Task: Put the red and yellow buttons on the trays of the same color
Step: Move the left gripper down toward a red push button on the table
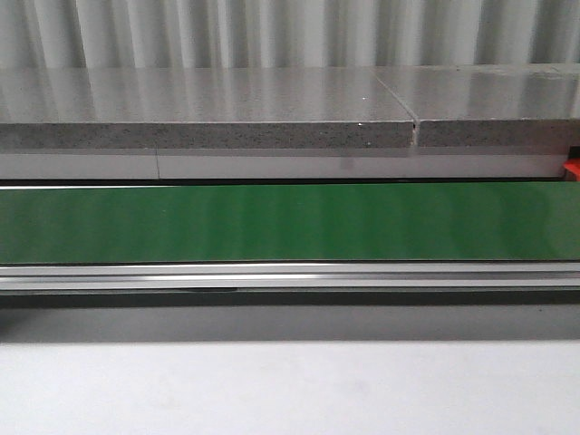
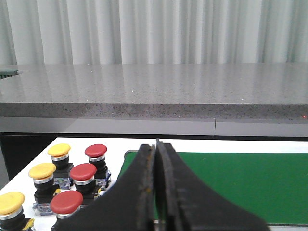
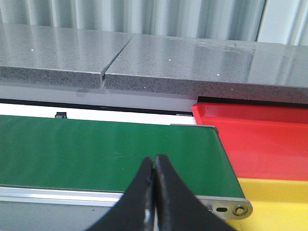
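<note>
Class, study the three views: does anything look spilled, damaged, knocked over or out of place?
Nothing stands out. The red buttons and yellow buttons stand upright in a cluster beside the green belt, which is bare. The red tray and yellow tray sit at its other end. Both jaws are closed, holding nothing.

This looks like a lab or workshop set up like a small factory line. A long flat green conveyor belt (image 1: 290, 222) runs in a shiny metal frame (image 1: 290, 276) across a white bench (image 1: 290, 390). Behind it sits a long grey speckled stone counter (image 1: 208, 109). Pale pleated curtains (image 1: 272, 32) hang along the back.
</note>
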Controlling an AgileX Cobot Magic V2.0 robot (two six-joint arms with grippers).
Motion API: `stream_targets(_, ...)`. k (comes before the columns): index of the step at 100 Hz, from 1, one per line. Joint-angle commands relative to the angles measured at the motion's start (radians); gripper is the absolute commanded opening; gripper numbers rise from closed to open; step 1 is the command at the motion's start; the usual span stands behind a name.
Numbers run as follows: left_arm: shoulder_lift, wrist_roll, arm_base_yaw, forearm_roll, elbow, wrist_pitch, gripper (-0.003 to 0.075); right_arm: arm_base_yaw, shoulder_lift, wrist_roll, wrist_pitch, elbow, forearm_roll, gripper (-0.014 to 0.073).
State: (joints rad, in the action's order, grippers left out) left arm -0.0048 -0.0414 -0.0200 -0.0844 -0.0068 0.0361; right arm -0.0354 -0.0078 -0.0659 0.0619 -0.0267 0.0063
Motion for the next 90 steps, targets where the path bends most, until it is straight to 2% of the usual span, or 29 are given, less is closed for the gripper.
stream_targets(1,-0.038,-0.001,0.000,0.001,0.052,-0.088,-0.0021,0.001,-0.014,0.000,-0.078,0.014,-0.012,-0.0069)
stream_targets(18,-0.038,-0.001,0.000,0.001,0.052,-0.098,-0.0021,0.001,-0.014,0.000,-0.078,0.014,-0.012,-0.0069)
stream_targets(37,-0.038,-0.001,0.000,0.001,0.031,-0.198,-0.0021,0.001,-0.014,0.000,-0.078,0.014,-0.012,-0.0069)
stream_targets(46,-0.038,-0.001,0.000,0.001,-0.019,-0.166,-0.0021,0.001,-0.014,0.000,-0.078,0.014,-0.012,-0.0069)
stream_targets(55,-0.024,-0.001,0.000,0.007,-0.092,-0.077,-0.0021,0.001,-0.014,0.000,-0.078,0.014,-0.012,-0.0069)
stream_targets(68,0.042,-0.001,0.000,0.049,-0.243,0.126,-0.0021,0.001,-0.014,0.000,-0.078,0.014,-0.012,-0.0069)
stream_targets(90,0.290,-0.001,0.000,0.069,-0.514,0.470,-0.0021,0.001,-0.014,0.000,-0.078,0.014,-0.012,-0.0069)
